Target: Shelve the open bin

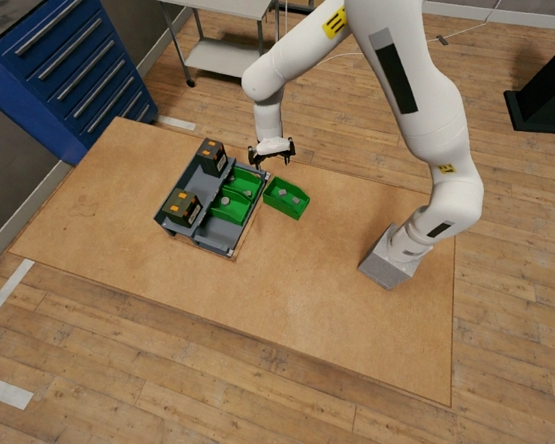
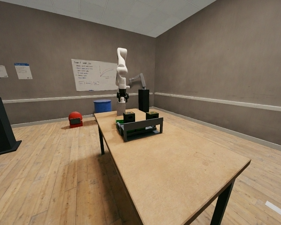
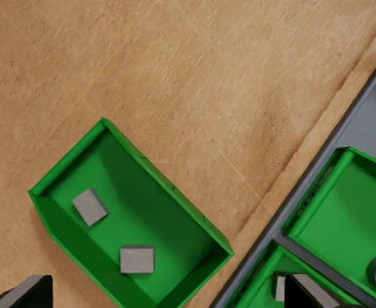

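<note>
We judge the step in hand is the approach to grasp the open bin (image 3: pixel 130 222). It stands on the tabletop (image 1: pixel 315 286), just beside the shelf (image 1: pixel 206 234), with two grey parts (image 3: pixel 136 259) inside. We should descend over one long wall, take it between the fingers, and lift slowly so the parts do not slide out. The gripper (image 1: pixel 271 160) hangs above the shelf's far corner, fully open, holding and touching nothing. The gap (image 1: pixel 217 234) waits beside two shelved bins (image 1: pixel 230 206).
</note>
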You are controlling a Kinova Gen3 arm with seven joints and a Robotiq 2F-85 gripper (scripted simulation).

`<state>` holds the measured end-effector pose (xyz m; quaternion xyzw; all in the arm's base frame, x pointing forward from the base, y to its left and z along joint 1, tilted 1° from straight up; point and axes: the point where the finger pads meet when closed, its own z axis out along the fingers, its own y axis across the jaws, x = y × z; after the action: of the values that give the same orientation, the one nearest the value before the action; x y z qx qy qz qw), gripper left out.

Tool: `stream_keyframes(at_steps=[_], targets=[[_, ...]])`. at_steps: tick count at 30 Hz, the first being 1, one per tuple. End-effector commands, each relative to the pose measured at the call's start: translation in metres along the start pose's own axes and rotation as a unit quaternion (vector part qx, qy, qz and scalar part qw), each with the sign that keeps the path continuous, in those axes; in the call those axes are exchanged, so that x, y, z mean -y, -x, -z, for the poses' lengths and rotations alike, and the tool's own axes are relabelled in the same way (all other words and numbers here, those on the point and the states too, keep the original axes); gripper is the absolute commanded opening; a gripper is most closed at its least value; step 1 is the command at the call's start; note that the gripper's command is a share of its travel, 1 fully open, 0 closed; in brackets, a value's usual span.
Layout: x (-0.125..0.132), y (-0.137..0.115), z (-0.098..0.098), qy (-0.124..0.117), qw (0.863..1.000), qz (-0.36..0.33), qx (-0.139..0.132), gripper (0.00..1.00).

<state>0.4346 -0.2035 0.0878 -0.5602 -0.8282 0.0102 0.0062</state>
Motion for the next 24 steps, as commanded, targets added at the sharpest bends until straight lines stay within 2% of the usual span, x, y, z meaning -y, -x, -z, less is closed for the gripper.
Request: stream_keyframes(at_steps=[1, 9, 14, 24], targets=[[0.000, -0.007, -0.003, 0.007, 1.000, -0.022, 0.006, 1.00], [0.000, -0.007, -0.003, 0.007, 1.000, -0.022, 0.006, 1.00], [0.001, -0.053, -0.022, 0.032, 0.988, -0.148, -0.008, 1.00], [0.001, -0.053, -0.022, 0.032, 0.988, -0.148, -0.008, 1.00]])
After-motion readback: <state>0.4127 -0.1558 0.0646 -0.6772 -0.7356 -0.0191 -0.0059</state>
